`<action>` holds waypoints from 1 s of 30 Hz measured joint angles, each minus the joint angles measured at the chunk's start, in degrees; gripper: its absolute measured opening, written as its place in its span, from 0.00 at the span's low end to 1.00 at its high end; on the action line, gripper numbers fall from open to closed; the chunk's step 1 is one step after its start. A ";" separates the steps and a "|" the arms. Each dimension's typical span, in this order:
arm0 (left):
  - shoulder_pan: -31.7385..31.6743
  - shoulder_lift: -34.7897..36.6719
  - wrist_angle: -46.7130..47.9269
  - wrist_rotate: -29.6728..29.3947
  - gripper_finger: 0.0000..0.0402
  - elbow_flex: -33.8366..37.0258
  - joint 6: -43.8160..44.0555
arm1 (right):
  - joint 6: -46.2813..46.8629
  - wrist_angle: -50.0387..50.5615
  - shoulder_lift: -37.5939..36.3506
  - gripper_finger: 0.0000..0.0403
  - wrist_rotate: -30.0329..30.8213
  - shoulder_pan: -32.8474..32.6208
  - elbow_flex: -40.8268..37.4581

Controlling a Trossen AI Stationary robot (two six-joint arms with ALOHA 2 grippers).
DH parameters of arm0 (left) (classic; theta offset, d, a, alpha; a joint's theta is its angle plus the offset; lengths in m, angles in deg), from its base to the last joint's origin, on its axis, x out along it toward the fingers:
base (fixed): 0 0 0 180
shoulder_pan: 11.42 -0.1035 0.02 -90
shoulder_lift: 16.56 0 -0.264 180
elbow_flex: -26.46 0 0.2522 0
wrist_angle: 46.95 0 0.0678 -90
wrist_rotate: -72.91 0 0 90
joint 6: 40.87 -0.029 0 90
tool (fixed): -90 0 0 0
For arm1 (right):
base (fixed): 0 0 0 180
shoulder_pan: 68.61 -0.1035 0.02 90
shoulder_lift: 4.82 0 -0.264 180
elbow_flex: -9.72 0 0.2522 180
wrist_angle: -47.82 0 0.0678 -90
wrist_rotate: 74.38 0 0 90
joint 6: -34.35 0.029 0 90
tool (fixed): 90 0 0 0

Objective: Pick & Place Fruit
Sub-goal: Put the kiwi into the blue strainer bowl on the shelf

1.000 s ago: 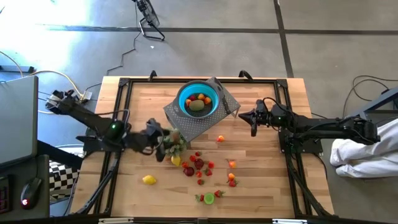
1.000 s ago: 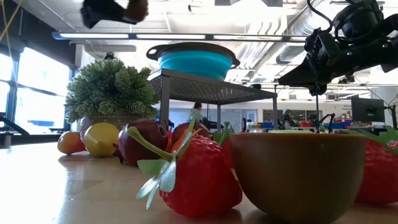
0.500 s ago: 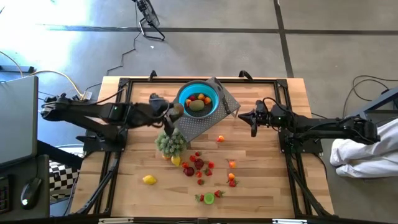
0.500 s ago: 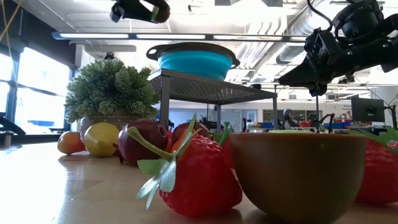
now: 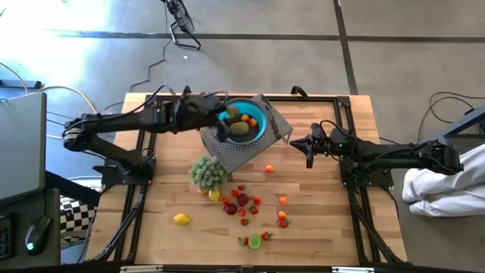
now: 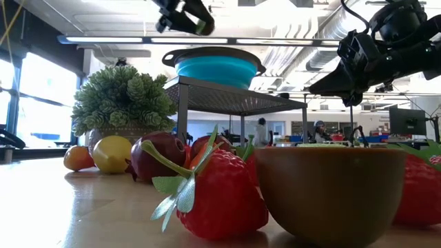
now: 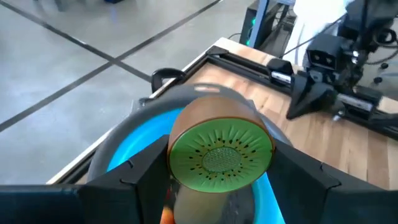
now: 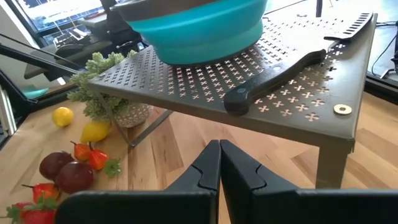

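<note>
Left gripper point(image 7: 219, 163) gripping kiwi half point(image 7: 221, 152), above blue bowl point(image 7: 134, 149)

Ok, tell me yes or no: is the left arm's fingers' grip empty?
No: in the left wrist view the left gripper holds a halved kiwi, green cut face showing, over the blue bowl.

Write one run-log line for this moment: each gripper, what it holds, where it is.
left gripper: holding kiwi half, above blue bowl | right gripper: shut, empty, waiting beside rack
</note>
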 joint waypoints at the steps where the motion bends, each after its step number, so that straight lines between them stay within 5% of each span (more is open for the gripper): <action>1: -0.91 -0.95 0.18 0.25 0.56 -0.82 -0.18 | 0.00 0.01 0.00 0.01 0.02 0.00 0.00; 16: -8.35 -15.24 2.30 5.66 0.59 -6.34 3.45 | -0.42 1.48 -0.01 0.01 0.11 0.00 0.00; 30: -8.26 -17.56 3.03 5.50 0.60 -6.34 6.42 | -0.44 1.40 0.01 0.01 0.24 0.00 0.00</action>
